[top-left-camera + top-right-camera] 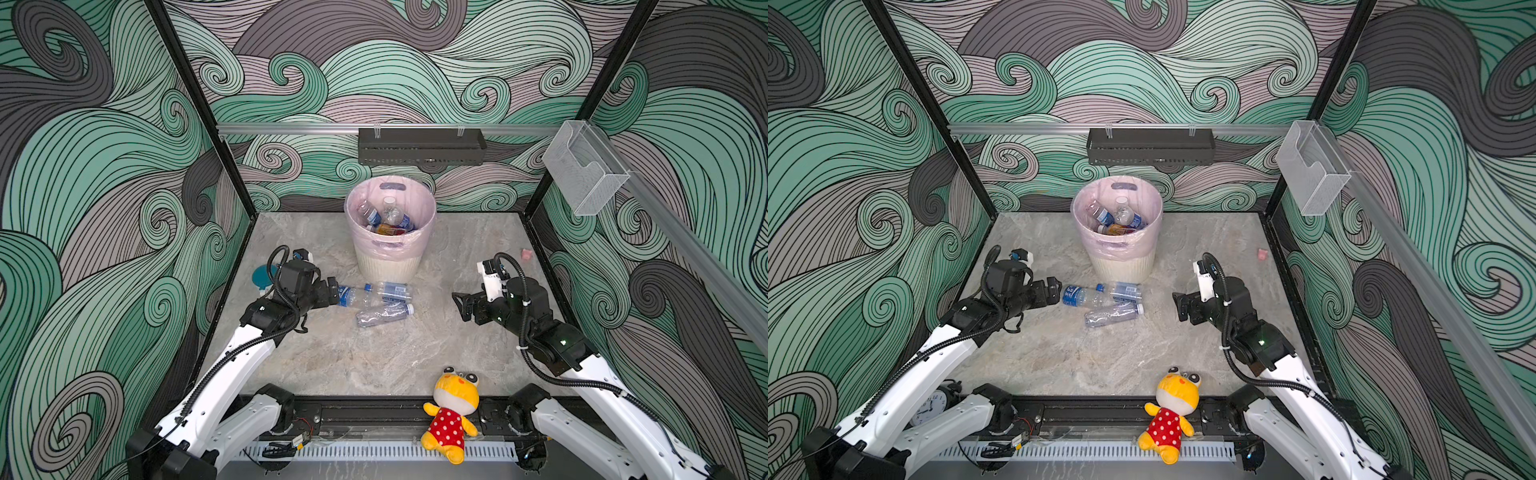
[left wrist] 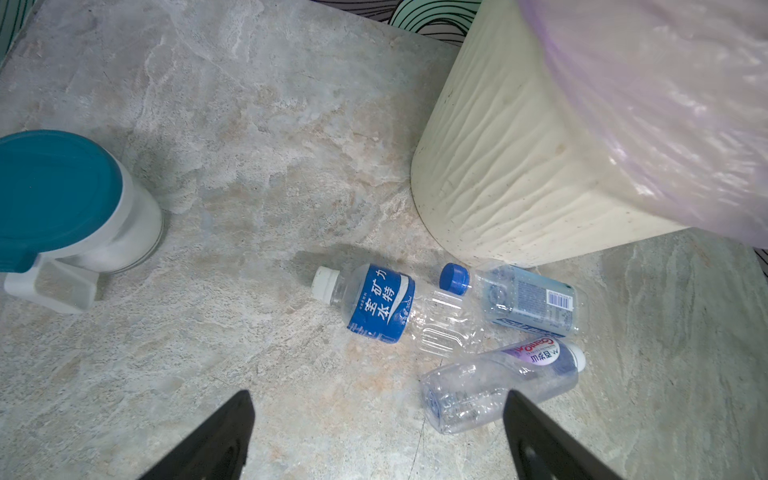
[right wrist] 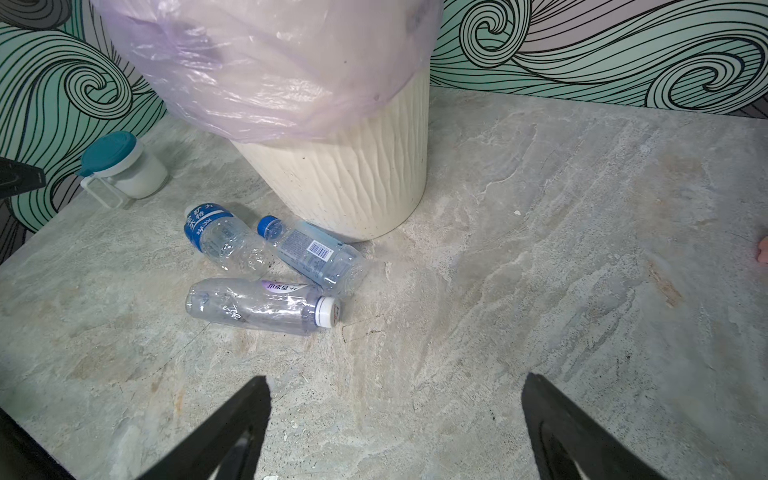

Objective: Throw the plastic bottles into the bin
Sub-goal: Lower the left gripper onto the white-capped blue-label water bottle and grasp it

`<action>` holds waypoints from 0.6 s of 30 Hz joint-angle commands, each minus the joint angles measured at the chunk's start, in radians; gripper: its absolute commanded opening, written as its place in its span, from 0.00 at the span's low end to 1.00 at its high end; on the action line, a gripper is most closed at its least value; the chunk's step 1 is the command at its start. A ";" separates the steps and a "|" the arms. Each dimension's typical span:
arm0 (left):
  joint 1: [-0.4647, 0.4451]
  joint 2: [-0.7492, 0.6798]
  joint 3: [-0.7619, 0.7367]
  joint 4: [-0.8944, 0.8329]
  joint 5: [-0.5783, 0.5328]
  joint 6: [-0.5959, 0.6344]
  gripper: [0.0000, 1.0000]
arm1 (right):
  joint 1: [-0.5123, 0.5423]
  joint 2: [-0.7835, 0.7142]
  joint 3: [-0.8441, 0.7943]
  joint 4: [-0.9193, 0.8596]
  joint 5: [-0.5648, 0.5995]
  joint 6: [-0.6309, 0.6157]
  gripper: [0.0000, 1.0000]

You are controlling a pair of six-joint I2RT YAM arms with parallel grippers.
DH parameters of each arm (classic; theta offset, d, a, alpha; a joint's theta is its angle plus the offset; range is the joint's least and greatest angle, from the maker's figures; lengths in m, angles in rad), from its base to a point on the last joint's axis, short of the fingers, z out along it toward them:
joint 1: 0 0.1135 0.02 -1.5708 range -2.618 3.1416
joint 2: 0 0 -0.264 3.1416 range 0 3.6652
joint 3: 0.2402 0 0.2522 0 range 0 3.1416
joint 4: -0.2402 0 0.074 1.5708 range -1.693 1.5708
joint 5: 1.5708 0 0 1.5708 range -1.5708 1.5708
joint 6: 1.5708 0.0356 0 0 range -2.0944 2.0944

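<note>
Three plastic bottles lie on the table in front of the bin, a cream ribbed basket lined with a pink bag. One has a blue label, one a blue cap, and one is clear with a white cap. More bottles lie inside the bin. My left gripper is open just left of the blue-label bottle, holding nothing. To the right of the bottles my right gripper is open and empty, well apart from them.
A teal-lidded white cup stands behind my left wrist by the left wall. A yellow plush toy sits at the front edge. A small pink thing lies at the far right. A clear box hangs on the right wall.
</note>
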 commanded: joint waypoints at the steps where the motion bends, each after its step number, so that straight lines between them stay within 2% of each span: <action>1: 0.007 0.035 0.003 0.021 -0.010 -0.045 0.94 | -0.004 -0.002 -0.026 0.020 0.021 0.001 0.95; 9: 0.005 0.166 0.051 -0.003 -0.031 -0.236 0.93 | -0.003 0.005 -0.061 0.047 0.019 0.003 0.95; 14: 0.006 0.272 0.085 -0.025 -0.039 -0.447 0.93 | -0.003 0.013 -0.064 0.057 0.017 0.000 0.95; 18: -0.001 0.351 0.064 0.060 0.010 -0.579 0.95 | -0.004 0.008 -0.069 0.056 0.017 0.001 0.95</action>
